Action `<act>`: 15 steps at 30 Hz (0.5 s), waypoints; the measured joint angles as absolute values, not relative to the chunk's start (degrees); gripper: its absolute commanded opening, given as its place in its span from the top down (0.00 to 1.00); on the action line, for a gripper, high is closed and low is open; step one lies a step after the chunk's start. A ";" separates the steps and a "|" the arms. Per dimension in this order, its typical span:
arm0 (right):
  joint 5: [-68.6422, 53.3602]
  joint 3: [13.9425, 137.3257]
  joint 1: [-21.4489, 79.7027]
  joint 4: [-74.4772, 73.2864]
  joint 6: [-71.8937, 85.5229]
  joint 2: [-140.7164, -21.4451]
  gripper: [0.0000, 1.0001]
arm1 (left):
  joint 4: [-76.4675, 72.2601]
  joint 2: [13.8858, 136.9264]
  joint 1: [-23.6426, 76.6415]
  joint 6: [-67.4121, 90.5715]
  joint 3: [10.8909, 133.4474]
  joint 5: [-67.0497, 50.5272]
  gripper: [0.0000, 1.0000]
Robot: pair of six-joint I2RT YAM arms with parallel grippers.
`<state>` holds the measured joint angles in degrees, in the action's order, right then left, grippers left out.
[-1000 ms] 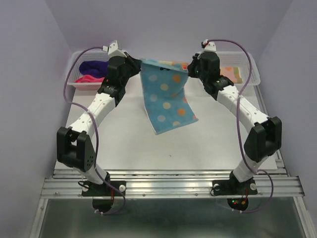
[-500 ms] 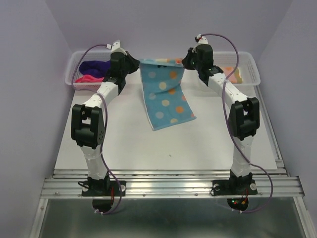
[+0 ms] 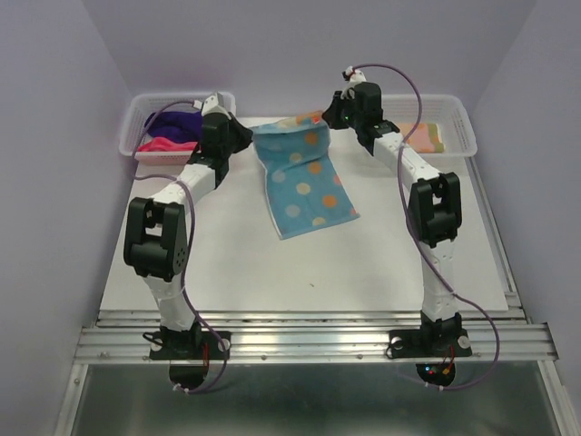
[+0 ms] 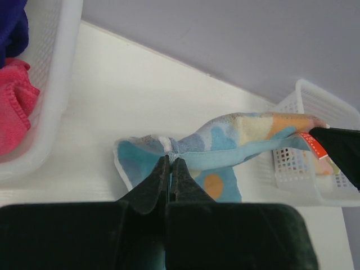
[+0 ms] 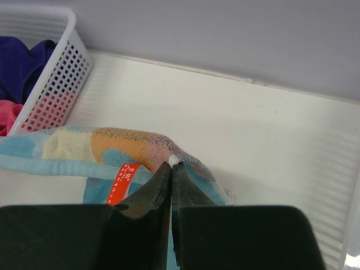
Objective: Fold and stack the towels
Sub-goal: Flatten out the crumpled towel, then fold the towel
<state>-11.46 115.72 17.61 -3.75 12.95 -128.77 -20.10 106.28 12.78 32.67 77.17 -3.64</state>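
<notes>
Over the white tabletop [image 3: 363, 263], the light blue towel with orange and blue spots [image 3: 307, 186] is hanging between my arms. My left gripper [image 4: 170, 162] and right gripper [image 5: 171, 164] are each pinching a top corner tight. Farther back, the left white mesh basket [image 3: 182, 94] is holding a dark purple towel [image 3: 172, 120] and a pink-red towel [image 3: 162, 143], and the right white mesh basket [image 3: 454, 102] is holding an orange-tan towel [image 3: 427, 136].

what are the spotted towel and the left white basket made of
The light blue spotted towel looks like soft terry cloth, matte: fuzzy pile, limp drape. The left white mesh basket seems rigid moulded plastic, slightly glossy: regular grid holes.
</notes>
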 measured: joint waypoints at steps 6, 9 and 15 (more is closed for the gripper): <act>-16.40 116.53 17.61 0.10 12.21 -129.88 0.94 | -20.58 101.38 12.78 32.14 76.75 -0.67 1.00; -17.47 116.55 17.61 1.78 12.19 -129.99 0.94 | -19.77 101.21 12.78 31.42 79.24 0.43 1.00; -18.00 116.53 17.61 2.22 12.21 -130.02 0.93 | -19.09 101.38 12.78 30.61 81.14 0.47 1.00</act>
<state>-18.00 116.53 17.61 2.22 12.21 -130.02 -19.09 101.38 12.78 30.61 81.14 0.47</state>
